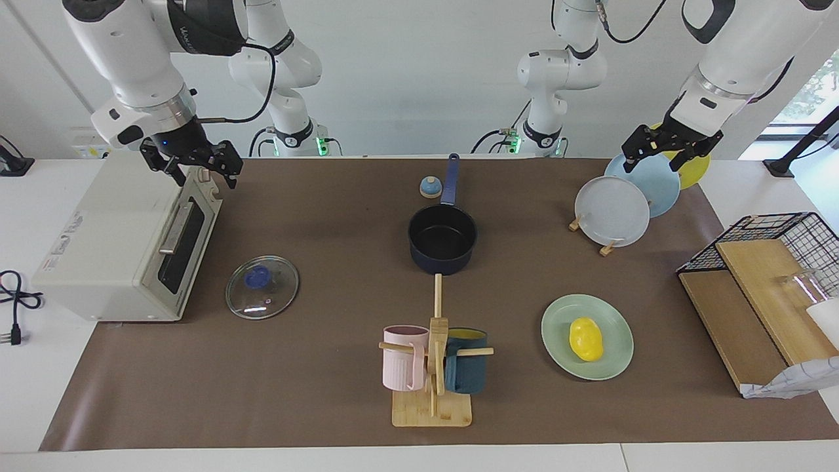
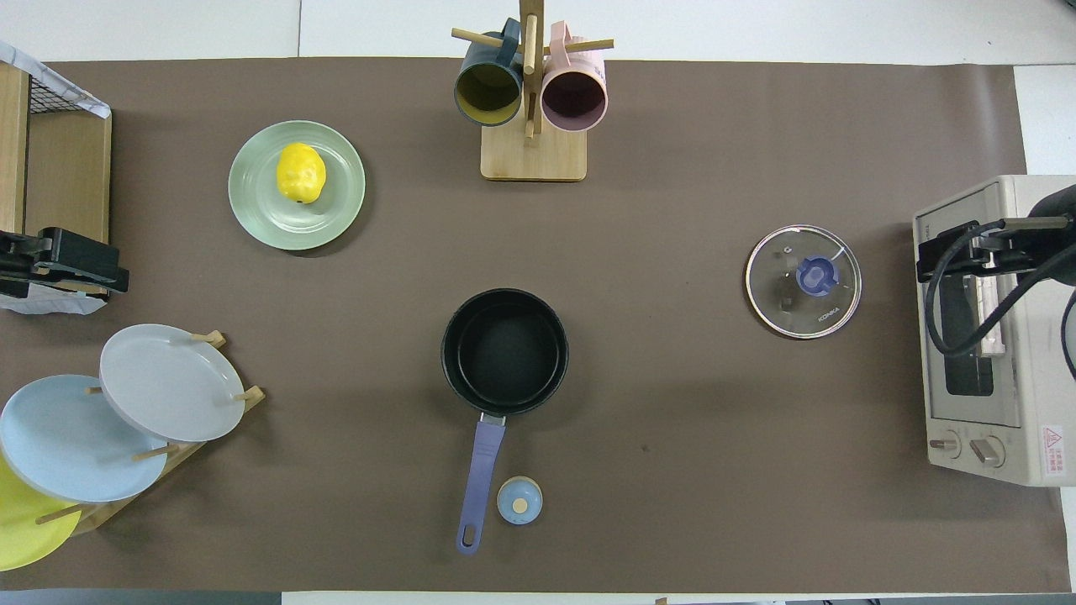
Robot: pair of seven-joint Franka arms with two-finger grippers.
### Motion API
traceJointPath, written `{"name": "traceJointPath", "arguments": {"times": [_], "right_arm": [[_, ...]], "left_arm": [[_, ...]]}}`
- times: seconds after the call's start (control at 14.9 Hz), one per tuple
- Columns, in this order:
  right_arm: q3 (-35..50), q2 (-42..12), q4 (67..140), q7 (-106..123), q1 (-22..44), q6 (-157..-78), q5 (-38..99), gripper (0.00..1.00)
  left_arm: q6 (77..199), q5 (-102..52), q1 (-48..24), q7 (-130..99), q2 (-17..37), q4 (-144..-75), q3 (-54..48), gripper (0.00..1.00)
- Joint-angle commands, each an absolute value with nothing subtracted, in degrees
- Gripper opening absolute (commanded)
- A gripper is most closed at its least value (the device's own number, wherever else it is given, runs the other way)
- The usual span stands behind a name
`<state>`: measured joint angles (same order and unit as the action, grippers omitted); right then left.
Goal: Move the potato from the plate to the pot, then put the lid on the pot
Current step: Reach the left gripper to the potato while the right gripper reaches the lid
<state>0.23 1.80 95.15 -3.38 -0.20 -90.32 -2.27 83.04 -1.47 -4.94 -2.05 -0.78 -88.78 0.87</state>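
- We see the potato (image 1: pixel 586 338) lying on the plate (image 1: pixel 616 357) at the lower right of the facing view; glossy and rounded, it could squirt out of a pinch placed off its middle and roll across the worktop (image 1: pixel 328 393).
- The left tool (image 1: pixel 670 149) hangs released at the upper right of that view, over the upright plates in the rack (image 1: pixel 613 211); a low sweep down toward the potato could clip them.
- The pot (image 1: pixel 442 238) sits empty at mid-frame, its handle pointing up the picture toward the robots; the mug stand (image 1: pixel 434 367) rises just below it, so a carry passing low could snag a peg.
- The lid (image 1: pixel 262 287) lies flat at the lower left, beside the toaster oven (image 1: pixel 124 242). Its small knob gives little to grasp, and we judge a tilted hold could let it slip or land askew on the pot.
- The right tool (image 1: pixel 191 161), released and empty, hovers over the oven's top edge at the upper left; a straight descent would strike it.
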Motion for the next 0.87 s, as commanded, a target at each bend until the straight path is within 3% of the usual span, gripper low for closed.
{"name": "traceJointPath", "arguments": {"times": [0.0,0.6,0.81], "right_arm": [[0.5,2.0,95.2,-4.3,-0.8,-91.0,-1.2,1.0],[0.6,2.4,96.4,-3.6,-0.4,-91.3,-1.3,1.0],[0.9,2.3,98.8,-2.6,-0.6,-93.4,-1.2,1.0]], "left_arm": [[82.3,-1.5,-4.7,-1.2,-1.1,-88.4,0.6,1.0],[84.6,-1.5,-5.3,-1.3,0.2,-88.2,0.6,1.0],[85.4,-3.5,-5.4,-1.5,10.2,-81.7,0.3,1.0]]}}
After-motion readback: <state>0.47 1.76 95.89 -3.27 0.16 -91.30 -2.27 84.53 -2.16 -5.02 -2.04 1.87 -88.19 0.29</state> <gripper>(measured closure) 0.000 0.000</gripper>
